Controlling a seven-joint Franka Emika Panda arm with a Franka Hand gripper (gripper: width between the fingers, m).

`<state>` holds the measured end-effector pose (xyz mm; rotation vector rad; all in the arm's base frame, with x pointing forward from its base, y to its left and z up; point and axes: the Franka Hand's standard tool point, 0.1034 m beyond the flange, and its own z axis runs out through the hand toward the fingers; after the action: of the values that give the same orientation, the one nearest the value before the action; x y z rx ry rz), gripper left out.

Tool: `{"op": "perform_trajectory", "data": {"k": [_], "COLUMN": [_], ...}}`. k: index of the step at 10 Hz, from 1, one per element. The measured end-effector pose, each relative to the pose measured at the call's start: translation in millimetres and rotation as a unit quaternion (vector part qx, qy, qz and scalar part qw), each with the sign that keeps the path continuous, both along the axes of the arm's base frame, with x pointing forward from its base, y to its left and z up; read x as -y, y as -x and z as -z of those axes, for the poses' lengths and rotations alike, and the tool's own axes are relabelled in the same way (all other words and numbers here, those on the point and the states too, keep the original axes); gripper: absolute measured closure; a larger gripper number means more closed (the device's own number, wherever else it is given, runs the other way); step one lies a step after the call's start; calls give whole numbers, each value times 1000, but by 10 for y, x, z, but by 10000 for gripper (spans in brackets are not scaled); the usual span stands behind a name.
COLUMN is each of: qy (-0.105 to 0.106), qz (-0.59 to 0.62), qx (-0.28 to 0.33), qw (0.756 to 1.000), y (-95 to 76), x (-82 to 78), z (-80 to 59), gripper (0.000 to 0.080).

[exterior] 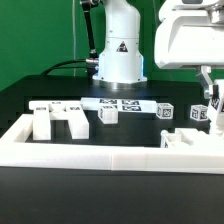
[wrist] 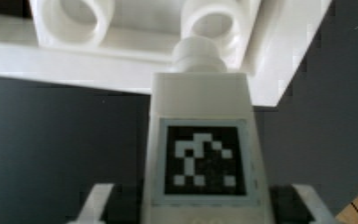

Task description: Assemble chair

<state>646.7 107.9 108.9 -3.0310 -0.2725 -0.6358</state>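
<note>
Leg (wrist: 202,140) w/ tag is sitting in the claw (wrist: 201,203), jaws about half open and pinching its sides. Its long axis is running straight out from the claw, w/ the peg (wrist: 194,50) aiming at the holed part (wrist: 144,28) directly ahead and nearing a hole (wrist: 220,22); can't tell if they're touching. Other parts (exterior: 75,120) are lying on the table (exterior: 130,135), twd exterior view's left.
</note>
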Motion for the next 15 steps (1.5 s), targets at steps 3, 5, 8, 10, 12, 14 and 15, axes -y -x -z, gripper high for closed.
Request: {"op": "perform_trajectory", "data": {"k": [3,5,8,10,12,14,15], "qy": [0,-1,-2,-2,-2,-2,-1], "qz": [0,1,-3,-4,-7,-9,-10], "qx": [12,59,62,60,58,56,54], "qw": [1000,998,998,998,998,998,998], "y": [9,32,64,77,107,128,139], "x": [0,31,-21,-38,-79,-96,-101], "z": [8,11,60,79,138,187,213], "gripper": [509,509,509,509,509,509,509]}}
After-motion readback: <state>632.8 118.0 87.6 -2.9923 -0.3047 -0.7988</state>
